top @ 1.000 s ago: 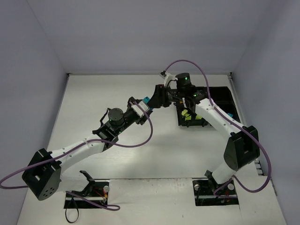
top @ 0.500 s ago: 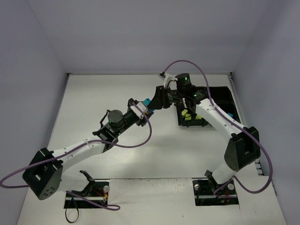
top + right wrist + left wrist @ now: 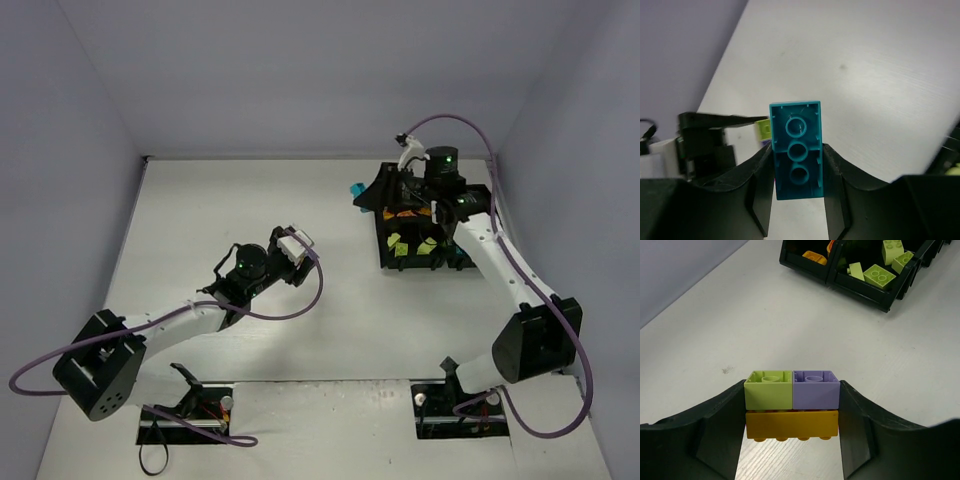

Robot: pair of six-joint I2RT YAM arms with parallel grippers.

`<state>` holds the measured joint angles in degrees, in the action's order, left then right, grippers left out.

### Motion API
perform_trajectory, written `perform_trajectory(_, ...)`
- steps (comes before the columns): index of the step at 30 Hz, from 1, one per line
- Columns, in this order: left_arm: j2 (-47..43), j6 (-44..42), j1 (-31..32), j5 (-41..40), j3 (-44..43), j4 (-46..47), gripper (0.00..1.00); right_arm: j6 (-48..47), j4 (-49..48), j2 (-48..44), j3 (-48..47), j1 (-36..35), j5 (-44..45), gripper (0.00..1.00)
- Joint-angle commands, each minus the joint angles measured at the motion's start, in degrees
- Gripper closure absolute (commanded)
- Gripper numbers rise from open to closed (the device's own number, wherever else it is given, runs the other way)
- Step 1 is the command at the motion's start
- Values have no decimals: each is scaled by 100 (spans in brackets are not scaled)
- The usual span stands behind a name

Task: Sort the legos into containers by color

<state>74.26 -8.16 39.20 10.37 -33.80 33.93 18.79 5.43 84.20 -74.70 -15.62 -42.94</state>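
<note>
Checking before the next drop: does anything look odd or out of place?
The left gripper holds three legos snapped together: a yellow-green brick and a purple brick joined to an orange brick. Mixed colours joined cannot be sorted as is. The right gripper's cyan brick is single.

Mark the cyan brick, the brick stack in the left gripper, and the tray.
cyan brick (image 3: 796, 157), right wrist view, middle of its hollow underside.
brick stack (image 3: 792, 406), left wrist view, centre of its front face.
tray (image 3: 860, 292), left wrist view, its near outer wall.
</note>
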Motion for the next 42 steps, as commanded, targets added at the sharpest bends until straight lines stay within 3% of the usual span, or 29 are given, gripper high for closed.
perform_trajectory(1,-324,43,-26,-26,-127,430,100,-112,-34,-501,218,558,1140,100)
perform_trajectory(4,-482,78,-26,26,-135,430,100,-25,239,-721,622,1270,2477,100)
perform_trajectory(6,-613,157,-26,79,-127,447,100,220,300,-835,963,1883,2903,100)
perform_trajectory(10,-834,315,-26,219,-30,492,100,617,380,-897,1395,2440,4009,96)
perform_trajectory(16,-1124,289,-26,544,23,325,100,1021,266,-415,1502,2818,4486,93)
perform_trajectory(19,-1194,254,-26,650,49,342,100,1092,239,-81,1379,2854,4767,83)
perform_trajectory(25,-1247,236,-26,764,84,395,100,1031,195,272,1186,2862,4953,46)
perform_trajectory(29,-1256,210,-26,800,93,474,100,838,160,88,1150,2740,4760,31)
perform_trajectory(34,-1037,122,-26,958,58,772,100,495,116,-334,808,2257,3402,31)
perform_trajectory(42,-571,-325,-26,1063,-425,782,100,652,-191,-519,377,484,1386,34)
